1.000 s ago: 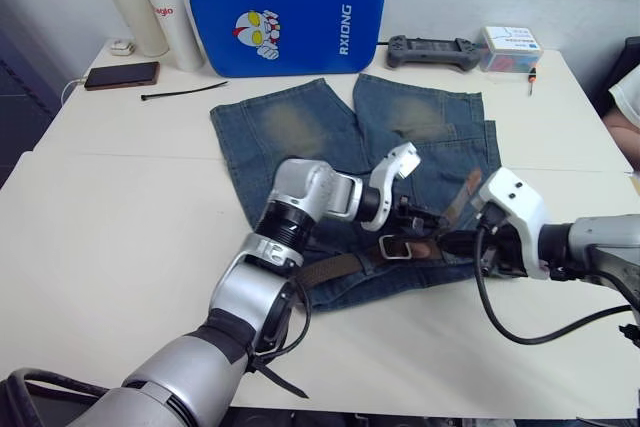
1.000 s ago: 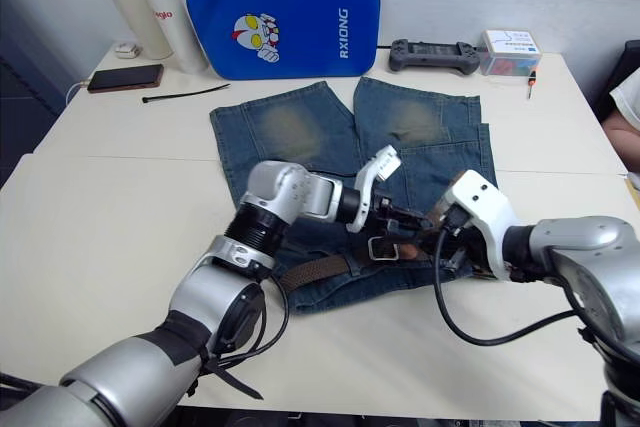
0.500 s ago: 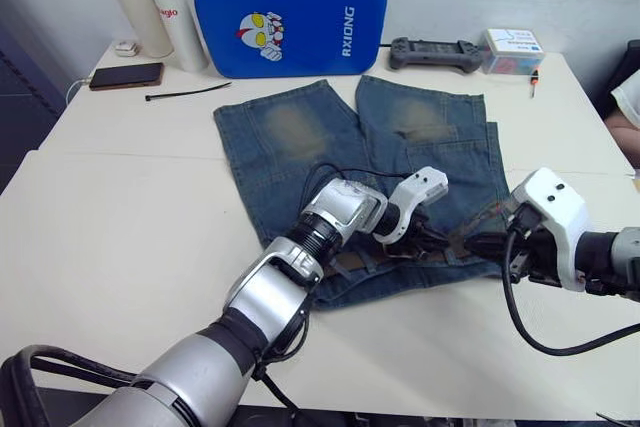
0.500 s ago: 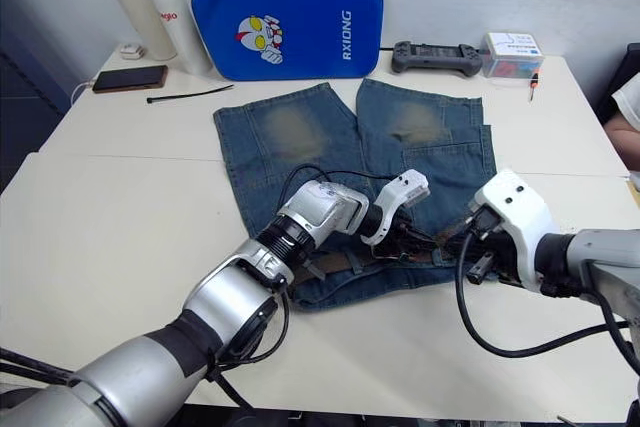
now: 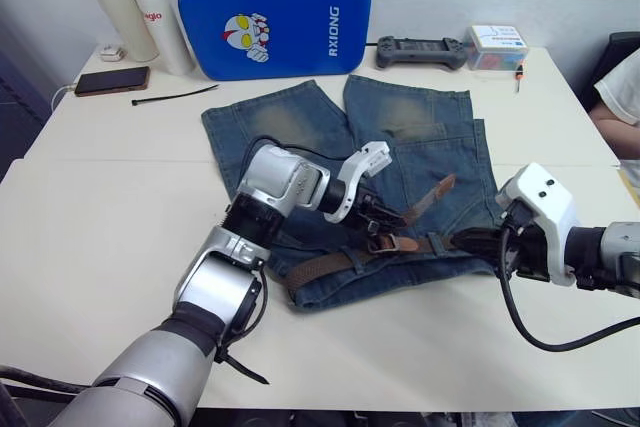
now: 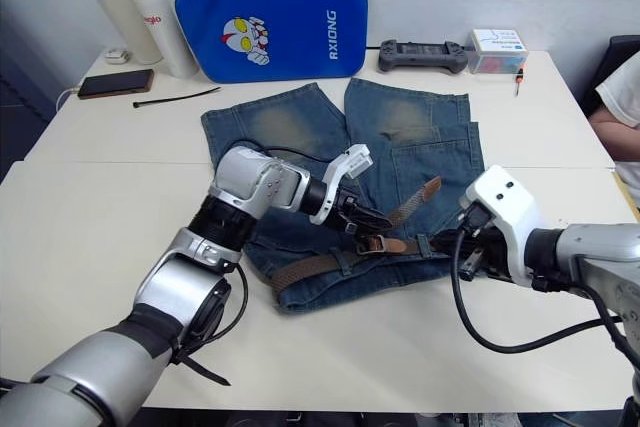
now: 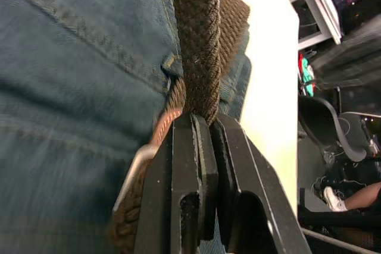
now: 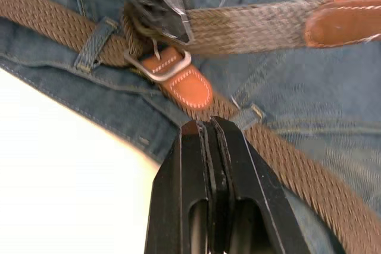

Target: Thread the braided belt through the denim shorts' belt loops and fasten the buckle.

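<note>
Left tool (image 5: 385,224) is clamped on the braided belt (image 5: 330,266) just by the buckle (image 5: 380,244), over the denim shorts (image 5: 290,132) mid-counter (image 5: 90,237). Toward the right edge, the right tool (image 8: 205,128) sits pinched shut on the belt at the waistband, by a belt loop (image 8: 95,43).

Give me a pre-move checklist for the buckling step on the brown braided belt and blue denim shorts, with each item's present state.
1. Left gripper shut on the brown braided belt: ok, the left wrist view shows the braid pinched.
2. Right gripper pinning belt and waistband: cannot tell; fingers closed, hold unclear.
3. Belt through the belt loops of the blue denim shorts: ok where visible.
4. Tan-tipped strap end through the silver metal buckle: ok.
5. Pin seated: cannot tell.
6. Shorts flat on the white table: ok.
</note>
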Robot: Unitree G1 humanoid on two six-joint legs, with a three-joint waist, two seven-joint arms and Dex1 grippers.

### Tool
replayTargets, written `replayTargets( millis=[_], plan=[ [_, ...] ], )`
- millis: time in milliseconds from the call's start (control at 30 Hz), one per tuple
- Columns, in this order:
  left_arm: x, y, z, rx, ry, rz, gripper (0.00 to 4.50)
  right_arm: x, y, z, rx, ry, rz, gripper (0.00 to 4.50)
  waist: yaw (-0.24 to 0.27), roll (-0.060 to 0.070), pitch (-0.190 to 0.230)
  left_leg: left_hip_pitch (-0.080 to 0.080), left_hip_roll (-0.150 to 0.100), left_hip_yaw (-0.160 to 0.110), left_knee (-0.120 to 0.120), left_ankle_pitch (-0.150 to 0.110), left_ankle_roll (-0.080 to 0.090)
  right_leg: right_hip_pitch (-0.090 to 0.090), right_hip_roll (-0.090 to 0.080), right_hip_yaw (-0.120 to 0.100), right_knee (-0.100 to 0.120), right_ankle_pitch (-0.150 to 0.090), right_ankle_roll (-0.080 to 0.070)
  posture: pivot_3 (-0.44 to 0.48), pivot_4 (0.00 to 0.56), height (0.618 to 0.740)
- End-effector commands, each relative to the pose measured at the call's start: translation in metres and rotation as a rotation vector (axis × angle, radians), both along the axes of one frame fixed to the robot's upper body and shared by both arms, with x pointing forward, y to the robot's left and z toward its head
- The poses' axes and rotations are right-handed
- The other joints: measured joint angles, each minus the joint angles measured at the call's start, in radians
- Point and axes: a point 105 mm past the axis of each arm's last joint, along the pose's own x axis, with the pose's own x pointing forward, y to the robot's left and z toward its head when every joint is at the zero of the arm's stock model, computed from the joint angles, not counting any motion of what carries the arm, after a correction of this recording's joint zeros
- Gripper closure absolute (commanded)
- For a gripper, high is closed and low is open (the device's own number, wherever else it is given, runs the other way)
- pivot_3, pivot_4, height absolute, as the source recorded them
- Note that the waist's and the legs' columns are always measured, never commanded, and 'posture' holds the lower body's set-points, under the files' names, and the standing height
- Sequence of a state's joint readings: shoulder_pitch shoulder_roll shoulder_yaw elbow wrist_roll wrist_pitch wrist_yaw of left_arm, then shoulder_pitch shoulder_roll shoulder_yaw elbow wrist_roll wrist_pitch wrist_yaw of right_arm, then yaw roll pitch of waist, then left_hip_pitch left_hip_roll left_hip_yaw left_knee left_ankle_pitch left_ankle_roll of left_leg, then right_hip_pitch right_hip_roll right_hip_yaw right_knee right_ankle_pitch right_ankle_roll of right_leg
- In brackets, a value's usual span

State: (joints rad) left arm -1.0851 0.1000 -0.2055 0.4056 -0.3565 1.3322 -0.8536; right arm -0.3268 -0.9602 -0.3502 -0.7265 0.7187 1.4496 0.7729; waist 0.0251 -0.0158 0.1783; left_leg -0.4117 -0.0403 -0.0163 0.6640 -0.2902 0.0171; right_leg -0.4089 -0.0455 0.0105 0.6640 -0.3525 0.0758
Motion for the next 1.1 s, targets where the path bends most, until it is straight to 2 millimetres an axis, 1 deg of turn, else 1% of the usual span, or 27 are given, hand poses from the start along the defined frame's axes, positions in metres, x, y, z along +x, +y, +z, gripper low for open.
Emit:
replayTargets(
  millis=[33, 133, 233, 300, 367, 467, 600, 700, 800, 867, 933, 967, 1033, 1100],
  plan=[
    [-0.001, 0.002, 0.017, -0.055, -0.012, 0.013, 4.5, 0.001, 0.007, 0.004, 0.012, -0.028, 0.052, 4.47, 0.002, 0.0, 0.0, 0.0, 0.0, 0.0, 0.0, 0.0, 0.0, 0.0, 0.0, 0.0, 0.0, 0.0, 0.0, 0.0, 0.15, 0.74],
    [0.004, 0.005, 0.025, -0.095, 0.008, 0.065, 4.5, 0.003, 0.018, 0.0, 0.04, -0.025, 0.103, 4.47, 0.001, 0.0, 0.0, -0.001, 0.0, 0.0, 0.001, 0.0, 0.0, 0.0, 0.0, 0.0, 0.0, 0.0, 0.0, 0.0, 0.15, 0.74],
    [0.012, 0.013, 0.034, -0.122, 0.003, 0.127, 4.5, 0.007, 0.035, -0.009, 0.088, -0.013, 0.143, 4.47, -0.004, 0.0, 0.0, 0.0, 0.001, 0.0, 0.001, 0.0, 0.0, 0.0, 0.001, 0.0, 0.001, 0.0, 0.0, 0.0, 0.15, 0.74],
    [0.021, 0.024, 0.043, -0.155, 0.008, 0.195, 4.5, 0.012, 0.046, -0.021, 0.112, 0.001, 0.161, 4.47, -0.005, 0.0, 0.0, 0.0, 0.0, 0.0, 0.001, 0.0, 0.0, -0.001, 0.001, 0.0, 0.004, 0.0, 0.0, 0.0, 0.15, 0.74],
    [0.026, 0.033, 0.049, -0.182, 0.019, 0.241, 4.5, 0.018, 0.052, -0.03, 0.109, 0.003, 0.161, 4.47, -0.005, 0.0, 0.0, 0.0, 0.0, 0.001, 0.001, 0.0, 0.0, -0.001, 0.001, 0.0, 0.005, 0.0, 0.0, 0.0, 0.15, 0.74],
    [0.023, 0.042, 0.048, -0.175, 0.033, 0.259, 4.5, 0.029, 0.056, -0.038, 0.132, -0.008, 0.141, 4.47, -0.003, 0.0, 0.0, 0.0, 0.0, 0.0, 0.002, 0.0, 0.0, -0.001, 0.001, 0.0, 0.006, 0.0, 0.0, 0.0, 0.15, 0.74],
    [0.009, 0.064, 0.036, -0.141, 0.05, 0.273, 4.5, 0.038, 0.06, -0.042, 0.165, -0.002, 0.169, 4.47, -0.006, 0.0, 0.0, 0.0, 0.0, 0.0, 0.002, 0.0, 0.0, -0.002, 0.0, 0.0, 0.006, 0.0, 0.0, 0.0, 0.15, 0.74],
    [0.008, 0.073, 0.031, -0.141, 0.035, 0.313, 4.5, 0.045, 0.06, -0.037, 0.181, -0.013, 0.191, 4.47, -0.007, 0.0, 0.0, 0.001, 0.0, 0.0, 0.003, 0.001, -0.001, -0.002, 0.0, -0.001, 0.007, 0.0, 0.0, 0.0, 0.15, 0.74],
    [0.01, 0.075, 0.034, -0.174, 0.023, 0.345, 4.5, 0.046, 0.06, -0.027, 0.191, -0.016, 0.223, 4.47, -0.006, 0.0, 0.0, 0.001, 0.0, 0.0, 0.004, 0.001, -0.001, -0.001, 0.0, -0.001, 0.008, 0.0, 0.0, 0.0, 0.15, 0.74],
    [0.009, 0.072, 0.04, -0.22, 0.014, 0.357, 4.5, 0.032, 0.06, -0.014, 0.198, 0.016, 0.312, 4.47, -0.004, 0.0, 0.0, 0.001, 0.0, 0.0, 0.005, 0.001, -0.001, -0.001, 0.0, -0.001, 0.008, 0.0, 0.0, 0.0, 0.15, 0.74],
    [0.008, 0.069, 0.042, -0.251, 0.013, 0.367, 4.5, 0.018, 0.06, -0.006, 0.19, 0.05, 0.394, 4.47, 0.0, 0.0, 0.0, 0.0, 0.0, 0.0, 0.004, 0.001, -0.001, -0.001, 0.0, -0.001, 0.008, 0.0, 0.0, 0.0, 0.15, 0.74],
    [0.007, 0.067, 0.042, -0.26, 0.016, 0.371, 4.5, 0.015, 0.06, -0.003, 0.189, 0.056, 0.414, 4.47, 0.0, 0.0, 0.0, 0.0, 0.0, 0.0, 0.005, 0.0, -0.001, -0.001, 0.0, -0.002, 0.008, 0.0, 0.0, 0.0, 0.15, 0.74],
    [0.007, 0.065, 0.043, -0.272, 0.018, 0.378, 4.5, 0.011, 0.061, 0.003, 0.202, 0.052, 0.438, 4.47, 0.0, 0.0, 0.0, 0.0, 0.0, 0.0, 0.004, 0.0, -0.001, -0.001, 0.0, -0.002, 0.007, 0.0, 0.0, 0.0, 0.15, 0.74],
    [0.006, 0.063, 0.043, -0.286, 0.023, 0.384, 4.5, 0.012, 0.062, 0.008, 0.226, 0.034, 0.445, 4.47, -0.003, 0.0, 0.0, 0.0, 0.0, 0.0, 0.004, 0.0, -0.001, -0.001, 0.0, -0.002, 0.007, 0.0, 0.0, 0.0, 0.15, 0.74]
  ],
)
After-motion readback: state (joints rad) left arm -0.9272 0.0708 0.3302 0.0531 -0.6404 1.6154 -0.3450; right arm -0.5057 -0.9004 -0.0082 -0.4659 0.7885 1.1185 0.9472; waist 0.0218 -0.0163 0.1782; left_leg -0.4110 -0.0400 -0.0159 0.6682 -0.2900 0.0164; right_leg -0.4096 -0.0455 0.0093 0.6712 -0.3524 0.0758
